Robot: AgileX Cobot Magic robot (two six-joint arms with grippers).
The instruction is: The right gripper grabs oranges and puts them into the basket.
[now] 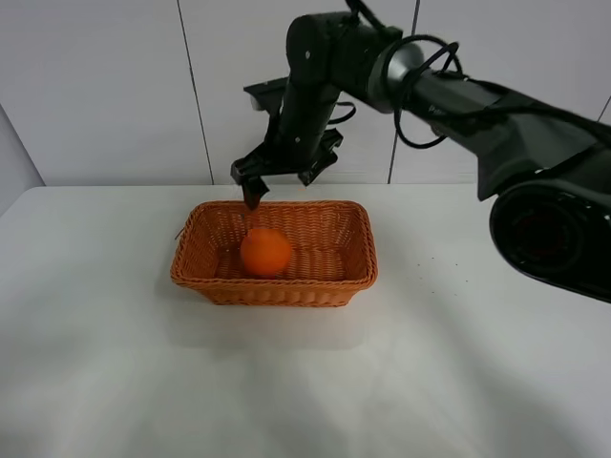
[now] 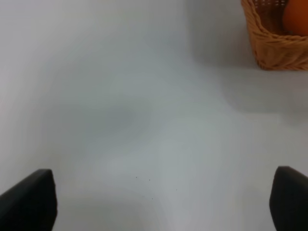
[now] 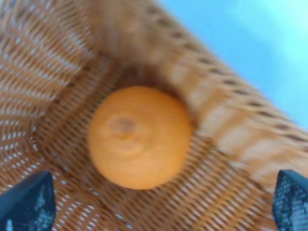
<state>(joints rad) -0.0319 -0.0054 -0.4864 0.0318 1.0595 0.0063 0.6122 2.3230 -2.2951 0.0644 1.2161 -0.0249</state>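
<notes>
The orange (image 1: 265,252) lies inside the wicker basket (image 1: 315,282), left of its middle. My right gripper (image 1: 278,180) hangs just above the basket's back left rim, open and empty. In the right wrist view the orange (image 3: 139,136) sits on the basket's woven floor (image 3: 226,192), with both fingertips (image 3: 29,202) wide apart and clear of it. My left gripper (image 2: 163,202) is open over bare table. The left wrist view shows one basket corner (image 2: 274,45) and a sliver of the orange (image 2: 296,17).
The basket stands mid-table on a white tabletop (image 1: 305,382). A white panelled wall (image 1: 115,86) runs behind. The right arm's large base joint (image 1: 549,229) sits at the right edge.
</notes>
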